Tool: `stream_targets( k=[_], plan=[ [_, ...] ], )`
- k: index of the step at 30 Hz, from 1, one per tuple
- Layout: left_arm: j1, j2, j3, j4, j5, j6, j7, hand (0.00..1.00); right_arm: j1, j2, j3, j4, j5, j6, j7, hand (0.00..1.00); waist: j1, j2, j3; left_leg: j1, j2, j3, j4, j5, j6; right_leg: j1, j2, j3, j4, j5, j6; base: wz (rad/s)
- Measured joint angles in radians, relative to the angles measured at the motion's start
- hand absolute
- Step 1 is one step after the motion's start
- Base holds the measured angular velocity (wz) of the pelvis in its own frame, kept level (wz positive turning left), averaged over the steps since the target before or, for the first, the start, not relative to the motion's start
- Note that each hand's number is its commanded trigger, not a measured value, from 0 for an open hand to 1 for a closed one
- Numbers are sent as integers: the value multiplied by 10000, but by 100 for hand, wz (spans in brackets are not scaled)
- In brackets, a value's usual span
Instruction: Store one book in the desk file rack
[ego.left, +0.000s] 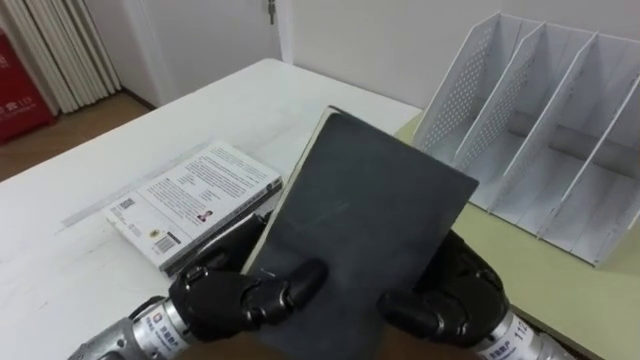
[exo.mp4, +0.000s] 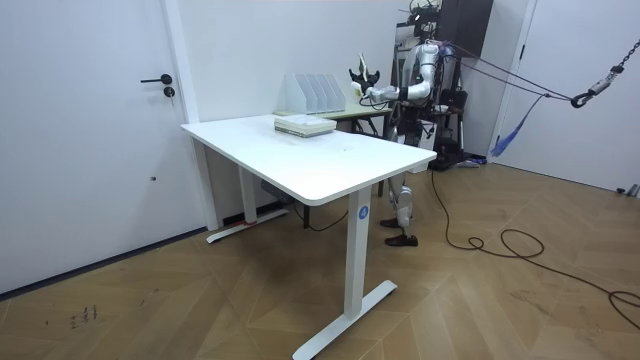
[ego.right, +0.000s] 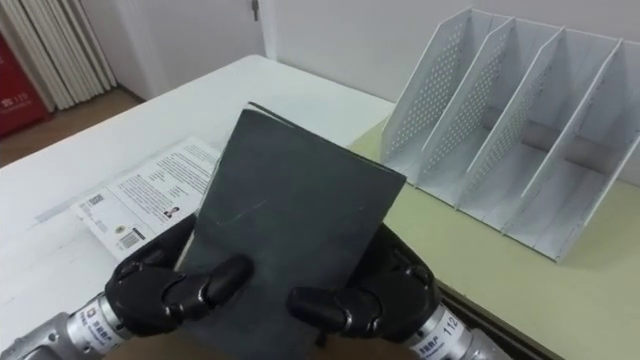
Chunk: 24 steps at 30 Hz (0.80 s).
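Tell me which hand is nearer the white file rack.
Right. The right hand is open beside the dark book on the side toward the file rack; the left hand grips its opposite edge.

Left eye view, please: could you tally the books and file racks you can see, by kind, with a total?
Books: 2, the dark book held in the left hand, and the white book lying on the white table.
File racks: 1, the white file rack.
Total: 3.
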Motion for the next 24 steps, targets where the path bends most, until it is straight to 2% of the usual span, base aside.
stream_targets(
  k=[4,9,14,18,24],
  plan=[
    [51,-6,-78,0,9,238,-264,100,18,-99,-41,8,-65,-53,-439,100,46,30,-20,-1,6,19,-3,-4,-4,-5,7,18,-1,0,-1,0],
    [58,52,-83,495,20,353,-244,100,90,-306,-32,5,-79,3,-627,100,173,99,-69,-10,15,77,-4,-4,-5,-71,8,51,60,3,-5,-2],
    [70,202,-294,879,150,409,-230,100,89,-624,211,2,-260,15,-740,100,213,89,-68,-42,12,83,44,-4,-4,-135,-9,54,143,1,-7,0],
    [66,334,-300,938,163,408,-249,100,97,-636,321,3,-337,79,-502,100,198,60,-49,-43,21,78,47,-4,-4,-157,-3,50,151,-5,-18,0],
    [67,360,-300,936,228,408,-276,100,99,-649,381,12,-351,80,-449,100,204,-1,-34,-51,24,78,50,-4,-4,-174,-2,44,132,-8,-26,0]
  ],
)
